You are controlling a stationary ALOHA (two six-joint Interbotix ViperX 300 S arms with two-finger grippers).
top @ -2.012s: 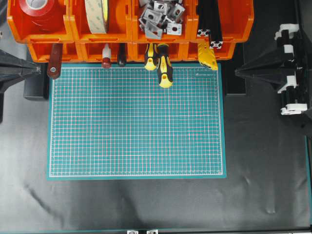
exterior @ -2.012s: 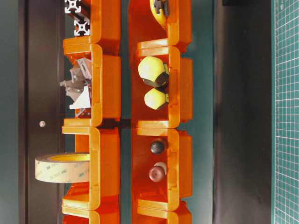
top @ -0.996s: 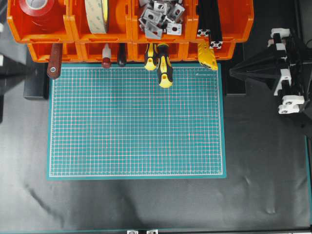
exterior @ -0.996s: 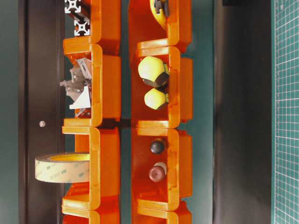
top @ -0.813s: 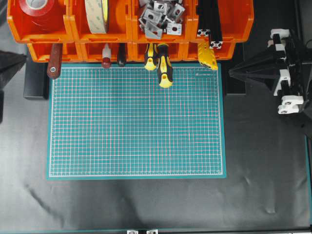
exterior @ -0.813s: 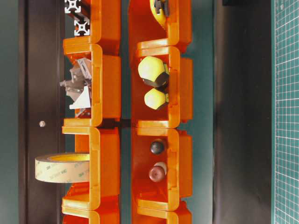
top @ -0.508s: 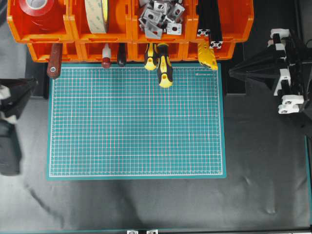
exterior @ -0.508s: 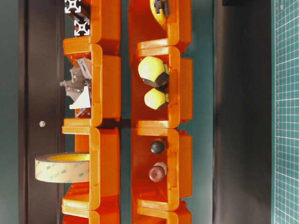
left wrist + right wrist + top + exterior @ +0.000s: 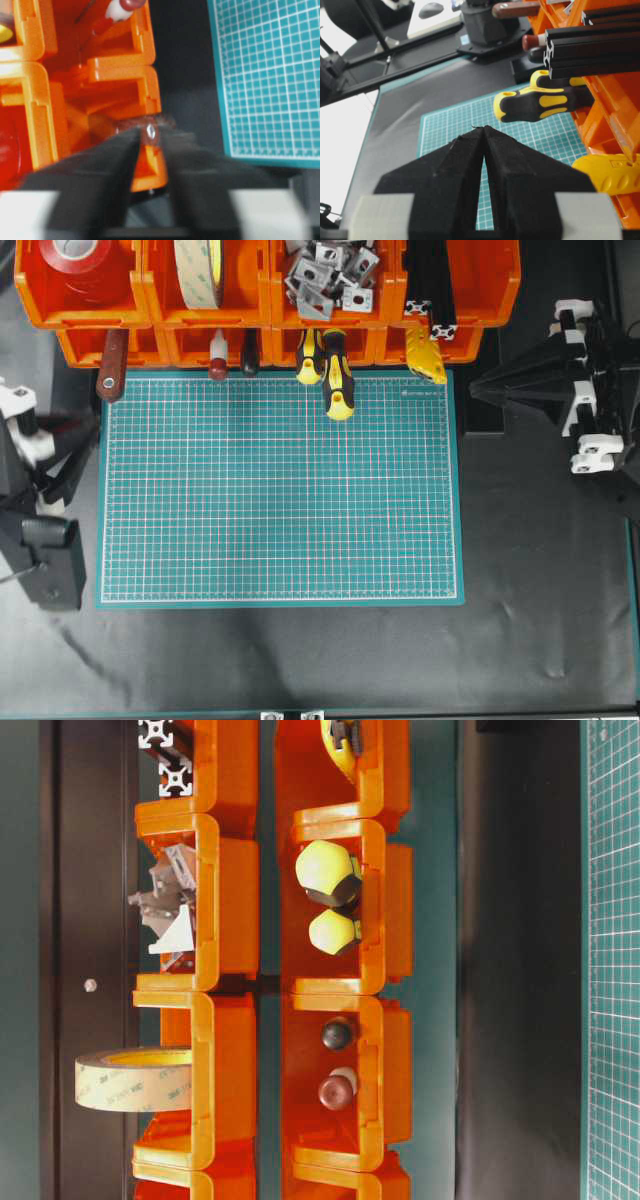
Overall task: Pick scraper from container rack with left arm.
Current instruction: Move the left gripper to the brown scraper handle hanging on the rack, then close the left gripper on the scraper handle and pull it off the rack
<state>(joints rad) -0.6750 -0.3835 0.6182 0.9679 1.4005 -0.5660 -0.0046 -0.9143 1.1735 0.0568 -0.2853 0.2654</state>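
Note:
The scraper lies in the far-left lower bin of the orange container rack, with its reddish-brown handle and end hole sticking out over the front. My left gripper is at the mat's left edge, a little in front of the handle end and not touching it. In the left wrist view its jaws stand slightly apart and empty, with the scraper's handle end just beyond the tips. My right gripper is shut and empty at the right, and shows shut in the right wrist view. The scraper's handle also shows there.
A green cutting mat covers the table's middle. Two yellow-and-black screwdrivers overhang the rack's front. A red-and-white-handled tool, a yellow tool, tape rolls, metal brackets and black extrusions fill the other bins.
My left arm has come in from the left edge and moved right and toward the front, its tips now close to the scraper's handle end. The right arm has shifted slightly left and its gripper has turned a little.

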